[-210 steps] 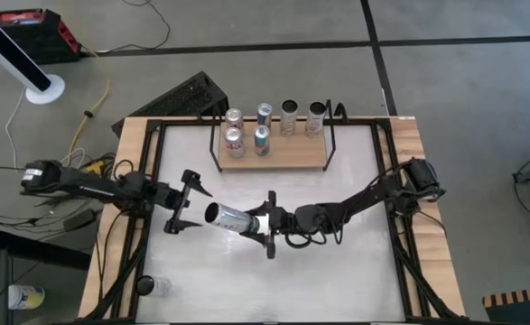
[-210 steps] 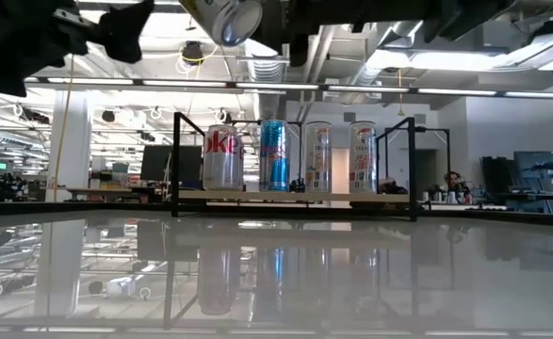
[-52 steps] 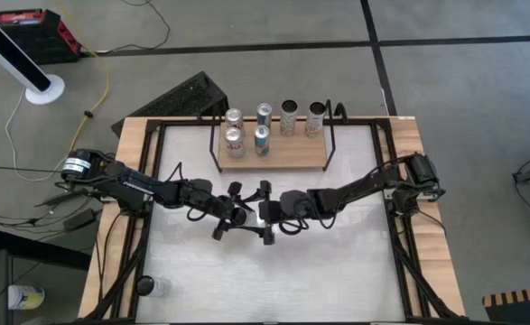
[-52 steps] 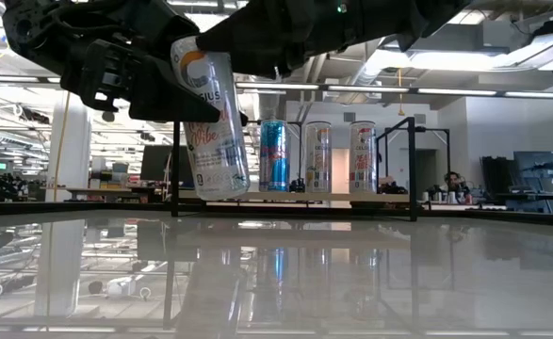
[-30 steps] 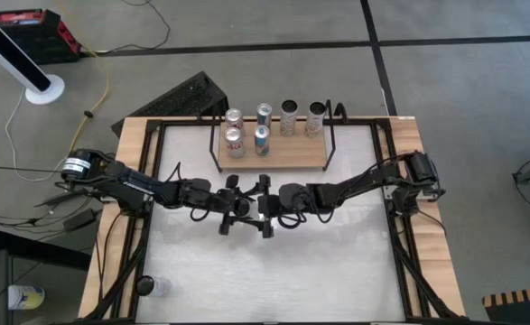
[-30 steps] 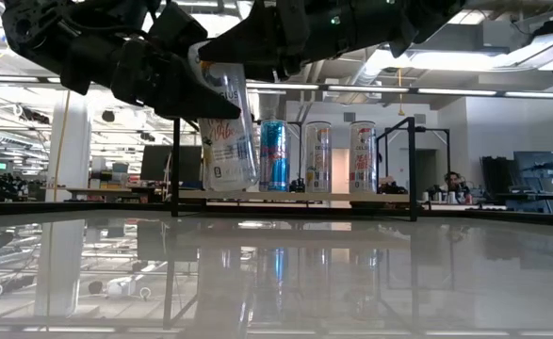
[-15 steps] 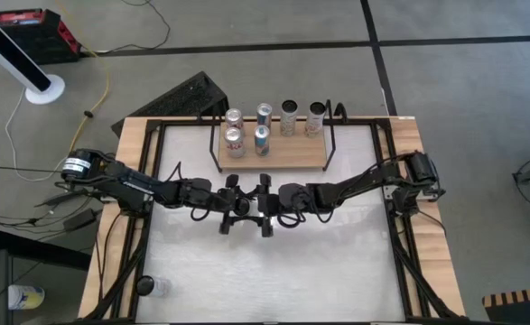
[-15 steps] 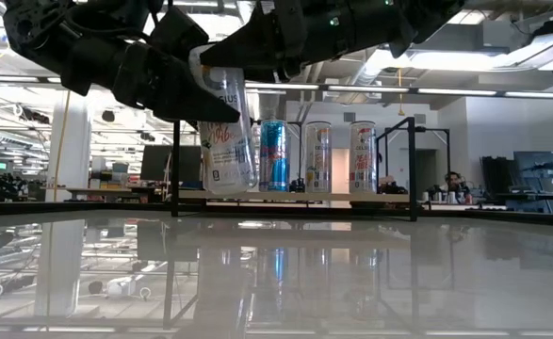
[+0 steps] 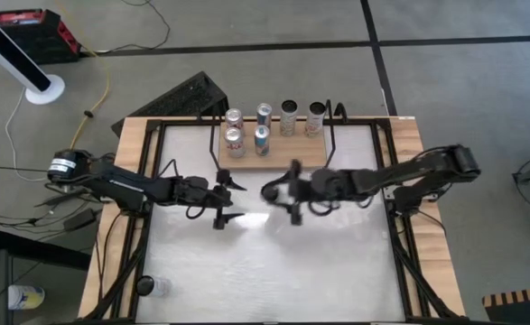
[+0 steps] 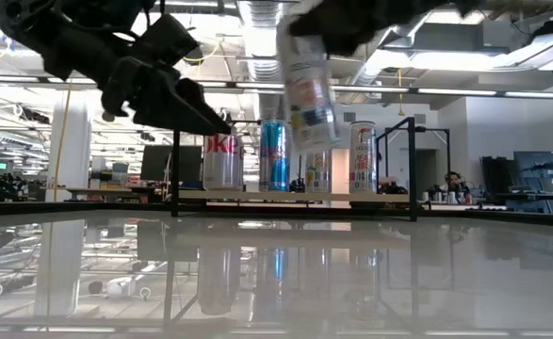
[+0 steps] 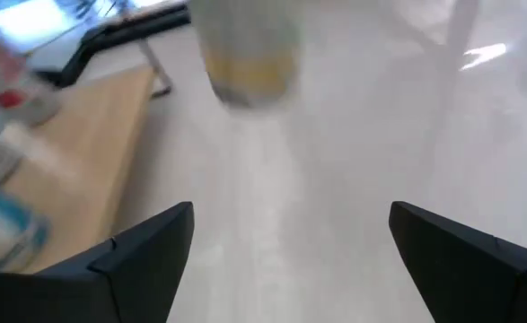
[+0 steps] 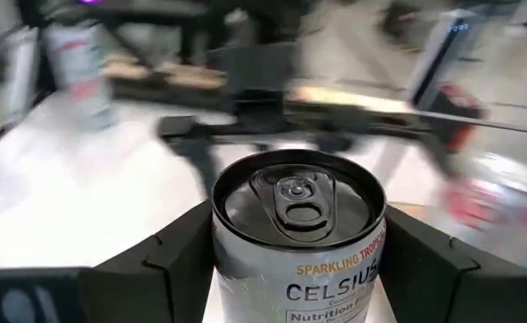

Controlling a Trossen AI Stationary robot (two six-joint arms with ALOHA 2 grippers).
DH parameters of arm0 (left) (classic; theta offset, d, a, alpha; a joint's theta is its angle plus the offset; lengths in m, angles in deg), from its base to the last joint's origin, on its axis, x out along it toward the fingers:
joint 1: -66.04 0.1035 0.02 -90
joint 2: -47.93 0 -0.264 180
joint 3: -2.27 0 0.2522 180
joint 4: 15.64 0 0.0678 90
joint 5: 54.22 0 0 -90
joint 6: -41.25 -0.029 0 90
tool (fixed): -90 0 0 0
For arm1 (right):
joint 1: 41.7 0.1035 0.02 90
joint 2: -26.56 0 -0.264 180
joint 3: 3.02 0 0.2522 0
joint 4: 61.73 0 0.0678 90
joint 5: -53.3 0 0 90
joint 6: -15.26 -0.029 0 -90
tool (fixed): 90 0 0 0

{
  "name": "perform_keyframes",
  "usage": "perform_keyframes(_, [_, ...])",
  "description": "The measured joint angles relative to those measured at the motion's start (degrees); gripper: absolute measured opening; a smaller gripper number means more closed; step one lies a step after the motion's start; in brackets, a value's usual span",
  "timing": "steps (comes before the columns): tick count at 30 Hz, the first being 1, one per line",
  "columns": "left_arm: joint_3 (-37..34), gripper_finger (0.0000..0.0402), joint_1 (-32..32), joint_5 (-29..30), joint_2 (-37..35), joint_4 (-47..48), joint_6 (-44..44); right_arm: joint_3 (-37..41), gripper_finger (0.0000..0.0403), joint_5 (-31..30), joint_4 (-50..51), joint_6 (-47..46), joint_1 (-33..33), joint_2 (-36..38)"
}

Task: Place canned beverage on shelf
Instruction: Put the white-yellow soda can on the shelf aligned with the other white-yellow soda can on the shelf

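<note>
A white Celsius can [image 10: 309, 94] hangs in my right gripper [image 9: 280, 193] above the table's middle, just in front of the shelf [image 9: 287, 155]. The shelf is a light-wood board in a black wire frame at the table's far edge, and several cans [image 9: 263, 128] stand on it. My left gripper [image 9: 227, 202] is open and empty, to the left of the can; the can shows blurred ahead of it in the left wrist view [image 11: 245, 49]. My right gripper pinches the can's upper wall [image 12: 245, 260], just below its top rim, between its two fingers [image 12: 169, 265], one on each side. The fingers come about level from the table's right. The can hangs clear of the table, nearly upright, slightly tilted, its tab end up.
The shelf's upright wire ends [image 10: 175, 160] stand on either side of the cans; bare board shows in front of them [image 9: 301, 158]. A can stands at the table's near left corner. A black crate [image 9: 190, 95] sits on the floor beyond the table.
My left gripper has come away from the can and drawn back toward the table's left edge. My right gripper has swung the can toward the table's right and toward the shelf, keeping it lifted and nearly upright.
</note>
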Motion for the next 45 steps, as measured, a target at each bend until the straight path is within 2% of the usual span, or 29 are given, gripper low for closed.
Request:
perform_keyframes(4, [-3.77,0.036,1.14,-0.21,-3.43,-4.77,-0.05,11.46,0.0276,-2.17,-14.27,-2.04,-4.89,5.72])
perform_keyframes(6, [-6.37,0.036,2.21,-2.44,-4.9,-10.77,-0.31,15.11,0.0276,-1.7,-21.37,-3.05,-7.59,6.38])
perform_keyframes(8, [-8.95,0.036,3.44,-6.16,-6.15,-16.77,-0.02,16.42,0.0276,0.42,-24.22,-3.12,-10.04,6.34])
perform_keyframes(13, [-12.2,0.036,5.11,-15.41,-7.62,-25.11,1.79,15.95,0.0276,6.1,-24.45,-3.14,-15.47,3.81])
perform_keyframes(21, [-12.33,0.036,4.92,-17.94,-7.49,-24.63,-0.08,15.54,0.0276,7.8,-25.15,-3.14,-18.26,2.5])
perform_keyframes(27, [-12.33,0.0361,4.22,-24.31,-7.49,-26.09,-1.52,15.54,0.028,7.8,-25.26,-2.7,-19.23,2.9])
perform_keyframes(30, [-12.36,0.0361,3.97,-25.4,-8.11,-27.63,-0.73,15.54,0.0283,8.65,-24.04,-2.67,-20.09,2.89])
perform_keyframes(39, [-18.1,0.0361,4.04,-24.31,-22.49,-28.11,0.6,15.54,0.0284,12.47,-21.31,-2.59,-22.97,2.88])
perform_keyframes(45, [-21.78,0.0361,4.04,-26.39,-30.07,-27.95,0.02,15.54,0.0285,13.77,-20.67,-2.46,-24.71,2.85])
